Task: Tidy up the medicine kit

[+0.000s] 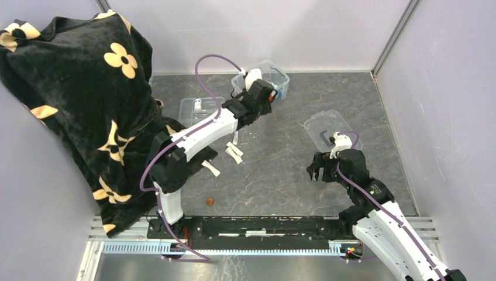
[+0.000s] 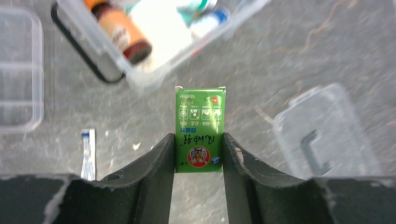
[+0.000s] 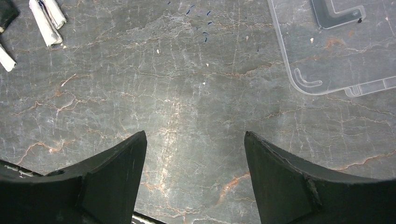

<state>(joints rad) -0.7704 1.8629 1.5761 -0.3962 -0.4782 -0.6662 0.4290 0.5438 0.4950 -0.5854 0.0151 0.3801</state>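
Grey tabletop (image 1: 281, 170), pale walls (image 1: 292, 29); left end effector (image 2: 199, 140) tight on green box (image 2: 200, 109), right (image 3: 195, 135) agape.

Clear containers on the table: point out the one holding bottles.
The kit, the deep box at the far edge, just beyond the green packet in the left end effector. The tray is shallow; the lid is flat.

Robot lab test cell, plain pale walls (image 1: 292, 29), aluminium rail (image 1: 234, 247), grey marbled tabletop (image 1: 281, 170).

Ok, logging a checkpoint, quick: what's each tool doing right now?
Left tool: closed on the green box.
Right tool: open, holding nothing.
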